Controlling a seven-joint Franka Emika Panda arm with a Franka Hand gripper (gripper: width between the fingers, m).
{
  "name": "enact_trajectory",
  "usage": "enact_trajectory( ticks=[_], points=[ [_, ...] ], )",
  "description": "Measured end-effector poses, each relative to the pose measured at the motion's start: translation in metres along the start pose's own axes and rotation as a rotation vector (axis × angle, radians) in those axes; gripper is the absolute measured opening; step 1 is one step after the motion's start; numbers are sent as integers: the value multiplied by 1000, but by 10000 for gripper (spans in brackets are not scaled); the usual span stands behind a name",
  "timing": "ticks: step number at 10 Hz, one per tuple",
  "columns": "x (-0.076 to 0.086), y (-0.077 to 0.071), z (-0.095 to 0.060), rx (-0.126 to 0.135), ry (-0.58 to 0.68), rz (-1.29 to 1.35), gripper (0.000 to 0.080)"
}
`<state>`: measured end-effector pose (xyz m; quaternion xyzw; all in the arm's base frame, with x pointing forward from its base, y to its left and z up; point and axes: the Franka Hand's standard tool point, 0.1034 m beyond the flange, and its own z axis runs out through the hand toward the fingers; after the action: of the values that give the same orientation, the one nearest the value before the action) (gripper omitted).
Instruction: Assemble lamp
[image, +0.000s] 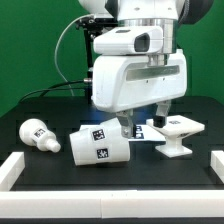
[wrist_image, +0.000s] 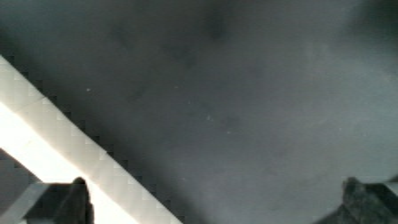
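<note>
Desk (image: 60, 190) with a black flat top carries everything in the exterior view, and low white rails (image: 12, 170) stand at its front corners. Above the middle of it hangs the large white robot arm (image: 135, 70), which covers only the middle of the green wall behind.

The biggest lamp part is the white hollow tapered plastic shade (image: 100, 146). It lies on its side near the centre of the desk, with black-and-white square tags turned to the camera. To the exterior view's right of it, and apart from it, is the white plastic base (image: 182, 125), a flat square plate with a stem; how exactly it rests I cannot tell. Well apart, at the exterior view's left, lies the small white round-headed bulb (image: 37, 134), also on its side and with a tag on it.

The gripper (image: 142, 122) points down between the shade and the base, close to the end of the shade at the exterior view's right. Whether it touches the shade I cannot tell. In the wrist view the gripper (wrist_image: 210, 205) is spread wide: two dark fingertips (wrist_image: 54, 203) show at the two bottom corners, and between them is only the dark desk surface (wrist_image: 231, 90). A white band (wrist_image: 54, 140) crosses one side of this picture diagonally. The gripper holds nothing.
</note>
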<state>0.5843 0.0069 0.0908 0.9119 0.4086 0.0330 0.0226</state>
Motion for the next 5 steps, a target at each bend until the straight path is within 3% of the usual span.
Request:
enact_trajectory(
  ticks=[5],
  points=[
    [0,0,0,0,0,0,700]
  ],
)
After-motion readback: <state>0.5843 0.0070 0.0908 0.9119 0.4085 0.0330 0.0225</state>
